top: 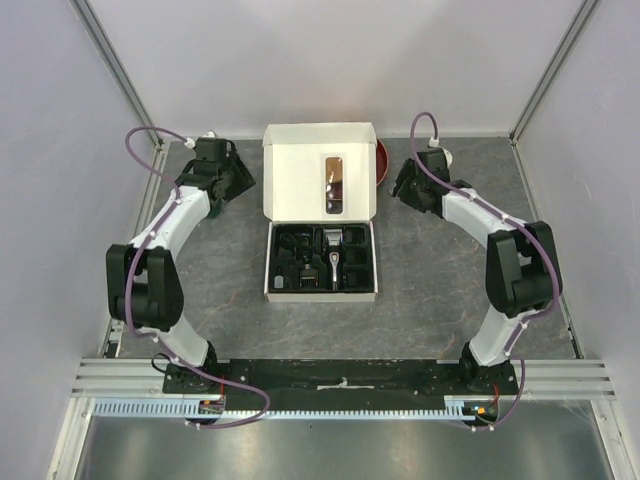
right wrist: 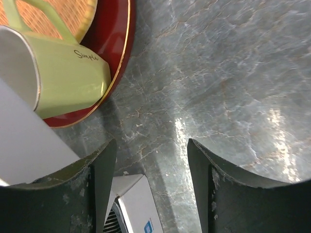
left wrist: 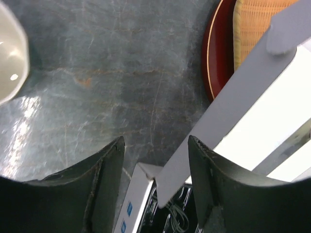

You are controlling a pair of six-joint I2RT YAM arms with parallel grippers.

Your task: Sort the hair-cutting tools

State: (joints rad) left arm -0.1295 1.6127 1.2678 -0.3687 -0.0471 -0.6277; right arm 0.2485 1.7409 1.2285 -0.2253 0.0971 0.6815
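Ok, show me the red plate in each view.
Top external: a red sliver of plate beside the box lid's right edge.
Left wrist: plate upper right, partly behind the box lid.
Right wrist: plate upper left, beneath the mug.
Shared landmark: the white box, in all three.

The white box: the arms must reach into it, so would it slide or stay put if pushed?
Probably slides: the white box looks like thin card on a smooth table. Its open lid is held only along the back fold, so it may flop if bumped. The clipper inside adds little weight.
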